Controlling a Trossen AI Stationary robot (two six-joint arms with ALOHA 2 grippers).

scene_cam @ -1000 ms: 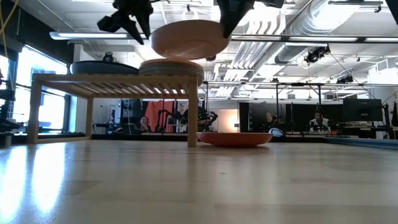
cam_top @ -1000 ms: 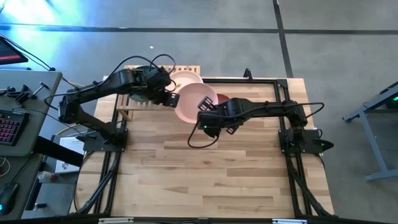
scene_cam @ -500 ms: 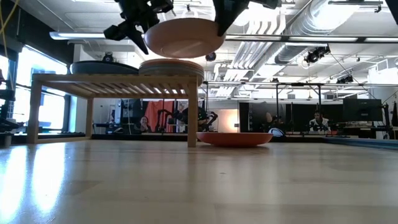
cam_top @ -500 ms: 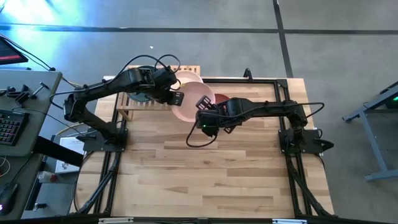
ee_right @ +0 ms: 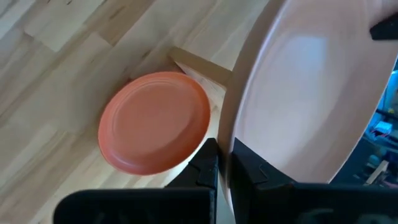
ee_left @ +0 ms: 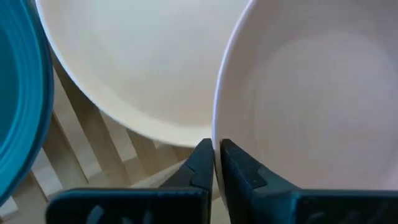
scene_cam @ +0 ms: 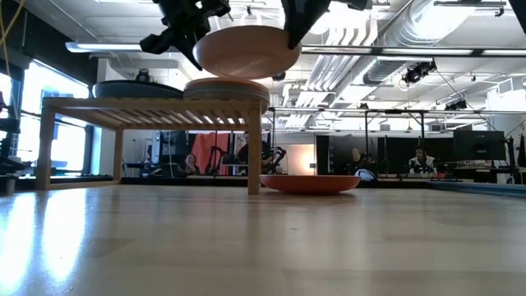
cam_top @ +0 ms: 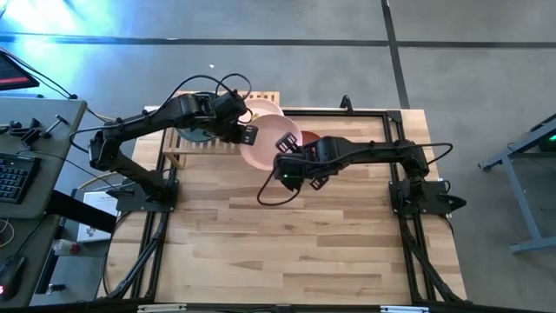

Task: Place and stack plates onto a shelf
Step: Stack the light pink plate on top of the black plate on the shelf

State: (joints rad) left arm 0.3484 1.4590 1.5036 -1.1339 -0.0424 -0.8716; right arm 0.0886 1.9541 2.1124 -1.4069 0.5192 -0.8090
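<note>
Both grippers hold the pink plate (cam_top: 269, 143) (scene_cam: 246, 51) in the air, just over the right end of the light-wood shelf (scene_cam: 148, 105) (cam_top: 178, 158). My left gripper (cam_top: 246, 135) (scene_cam: 193, 33) is shut on its left rim and my right gripper (cam_top: 287, 149) (scene_cam: 294, 25) on its near-right rim. Below it a stack topped by a beige plate (cam_top: 259, 109) (scene_cam: 226, 87) (ee_left: 143, 62) rests on the shelf's slats. The dark teal plate (cam_top: 195, 132) (scene_cam: 136, 89) (ee_left: 22, 93) lies on the shelf's left half. The terracotta plate (cam_top: 311, 137) (scene_cam: 311, 182) (ee_right: 155, 121) lies flat on the table by the shelf's right leg. My left gripper pinches the pink plate's rim (ee_left: 217, 134) between its two fingers, one inside the plate and one outside, coming from the table's left. My right gripper pinches the rim on the opposite side (ee_right: 233, 134) the same way, coming from the right. The plate is lifted clear, roughly level, above the stack.
The shelf stands at the table's far left. The plank tabletop (cam_top: 295, 235) spreads out on the near side of both arms. The shelf's right leg (ee_right: 199, 62) (scene_cam: 254, 148) stands close to the terracotta plate. People and desks show in the room beyond.
My left gripper has moved right to the pink plate's left rim. The plate, still carried by my right gripper, has shifted a little toward the shelf and the far edge and stays in the air above the stack.
</note>
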